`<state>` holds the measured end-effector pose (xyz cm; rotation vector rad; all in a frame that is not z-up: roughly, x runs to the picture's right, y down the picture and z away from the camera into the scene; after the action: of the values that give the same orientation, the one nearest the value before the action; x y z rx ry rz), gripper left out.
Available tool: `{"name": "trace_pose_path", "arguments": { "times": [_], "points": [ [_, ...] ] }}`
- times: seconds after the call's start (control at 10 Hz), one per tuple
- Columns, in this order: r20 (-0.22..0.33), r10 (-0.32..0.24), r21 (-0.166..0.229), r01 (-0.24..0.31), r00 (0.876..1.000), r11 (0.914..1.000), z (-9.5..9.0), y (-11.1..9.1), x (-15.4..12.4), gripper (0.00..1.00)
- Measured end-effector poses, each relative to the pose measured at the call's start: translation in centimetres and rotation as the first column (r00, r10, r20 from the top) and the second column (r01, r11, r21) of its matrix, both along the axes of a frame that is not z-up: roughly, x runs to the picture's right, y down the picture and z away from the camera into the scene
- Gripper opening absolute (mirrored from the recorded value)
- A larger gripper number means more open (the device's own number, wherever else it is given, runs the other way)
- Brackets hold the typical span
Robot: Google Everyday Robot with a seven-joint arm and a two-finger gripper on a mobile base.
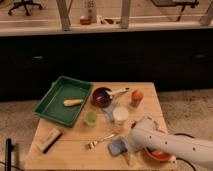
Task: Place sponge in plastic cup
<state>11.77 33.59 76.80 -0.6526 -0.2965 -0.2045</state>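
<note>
white arm [165, 145] reaches in from the lower right; its gripper [126, 155] hangs low at its tip.

Gripper [126, 156] low over desk [75, 152] front, just beside sponge [116, 146]. Cup [91, 118] upright, apart to upper left, next to green tray [55, 102]. Fork [100, 141] between sponge and cup.

Probably an office, rolling chairs [24, 6], long counter [45, 29] behind, hand [126, 156] low over wooden table [75, 136]
</note>
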Motion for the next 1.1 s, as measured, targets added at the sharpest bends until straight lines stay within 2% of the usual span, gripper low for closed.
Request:
{"name": "trace_pose_path", "arguments": {
  "times": [0.3, 0.6, 1.1],
  "points": [
    [0.000, -0.001, -0.001, 0.001, 1.000, 1.0000, -0.1, 0.0, 0.1, 0.77],
    [0.046, 0.016, -0.023, -0.015, 0.999, 0.9996, -0.3, -0.4, -0.2, 0.77],
    [0.086, -0.020, -0.043, 0.024, 0.996, 0.9988, -0.2, -1.1, -1.6, 0.76]
  ]
}}
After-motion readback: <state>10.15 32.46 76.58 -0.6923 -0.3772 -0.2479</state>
